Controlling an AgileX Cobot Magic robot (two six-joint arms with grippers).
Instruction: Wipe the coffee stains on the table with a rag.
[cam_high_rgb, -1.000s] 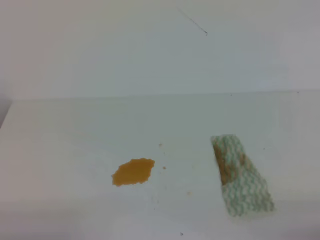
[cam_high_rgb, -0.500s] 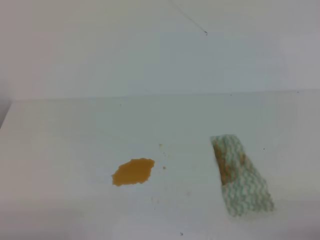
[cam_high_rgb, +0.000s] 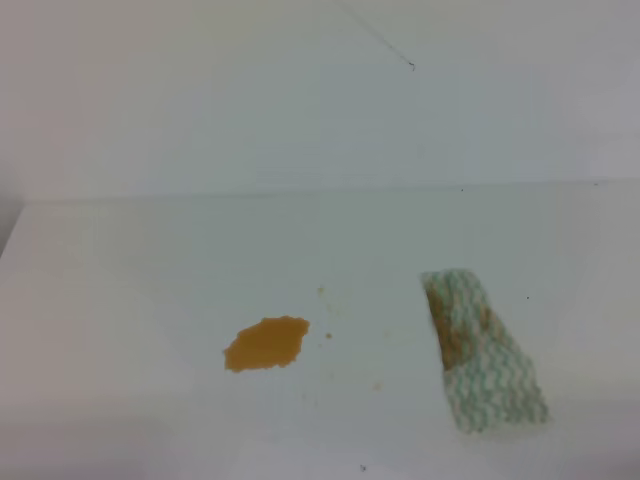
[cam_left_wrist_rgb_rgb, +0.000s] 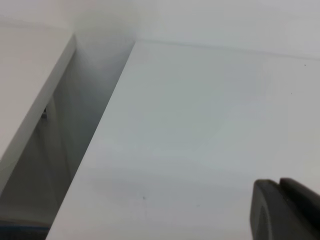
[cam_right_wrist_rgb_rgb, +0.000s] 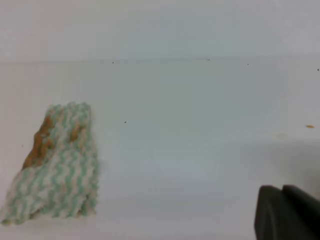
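Observation:
The coffee stains (cam_high_rgb: 266, 343) are an orange-brown oval puddle on the white table (cam_high_rgb: 140, 290), left of centre, with a few tiny specks to its right. The rag (cam_high_rgb: 482, 350), white with a green wavy pattern and brown blotches, lies flat to the puddle's right. It also shows in the right wrist view (cam_right_wrist_rgb_rgb: 57, 165) at the left. Neither gripper shows in the exterior view. Only a dark corner of my left gripper (cam_left_wrist_rgb_rgb: 286, 210) and of my right gripper (cam_right_wrist_rgb_rgb: 287, 212) shows in each wrist view, above bare table. Whether they are open or shut is hidden.
The table's left edge (cam_left_wrist_rgb_rgb: 100, 135) shows in the left wrist view, with a gap and a second white surface (cam_left_wrist_rgb_rgb: 30, 85) beyond it. A white wall (cam_high_rgb: 320, 90) rises behind the table's far edge.

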